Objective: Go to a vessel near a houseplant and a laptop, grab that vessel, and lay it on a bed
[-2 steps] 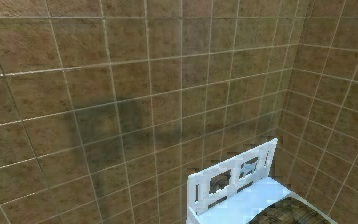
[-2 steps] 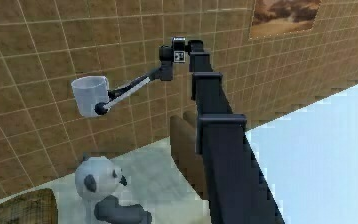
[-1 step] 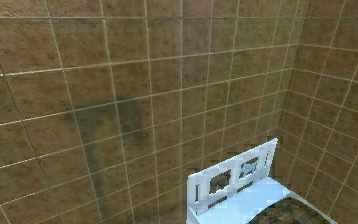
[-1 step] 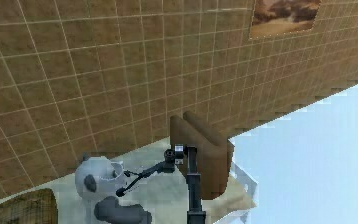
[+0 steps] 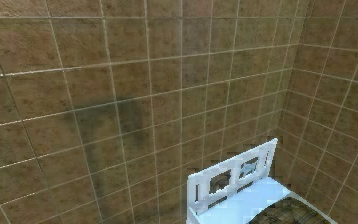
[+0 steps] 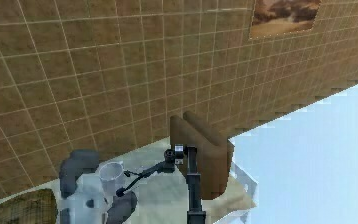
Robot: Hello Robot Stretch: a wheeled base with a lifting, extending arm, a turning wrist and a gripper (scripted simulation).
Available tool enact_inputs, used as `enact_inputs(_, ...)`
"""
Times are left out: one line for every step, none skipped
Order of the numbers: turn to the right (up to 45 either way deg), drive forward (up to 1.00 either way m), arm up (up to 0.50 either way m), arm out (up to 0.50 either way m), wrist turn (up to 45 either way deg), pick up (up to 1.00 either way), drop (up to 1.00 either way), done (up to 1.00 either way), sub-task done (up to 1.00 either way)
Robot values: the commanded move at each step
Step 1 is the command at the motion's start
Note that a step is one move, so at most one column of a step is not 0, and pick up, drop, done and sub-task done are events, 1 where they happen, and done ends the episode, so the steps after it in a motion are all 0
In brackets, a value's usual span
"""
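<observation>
No legible text, label, number or sign appears. The tiled wall [image 5: 137, 90], the white chair back [image 5: 232, 178] and the framed picture [image 6: 285, 14] carry no readable print.

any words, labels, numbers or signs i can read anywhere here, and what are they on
No readable text in either view.
Picture on the wall: a brownish image, no lettering to make out.
White squares at the arm's far end: black marks only, too small to read as letters or numbers.
White chair back: blank.
</observation>
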Motion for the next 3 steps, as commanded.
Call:
enact_inputs(0.0,0.00,0.00,0.00,0.0,0.00,1.00,0.00,0.00)
enact_inputs(0.0,0.00,0.10,0.00,0.0,0.00,0.00,0.00,0.00)
enact_inputs(0.0,0.00,0.00,-0.08,0.0,0.00,0.00,0.00,0.00)
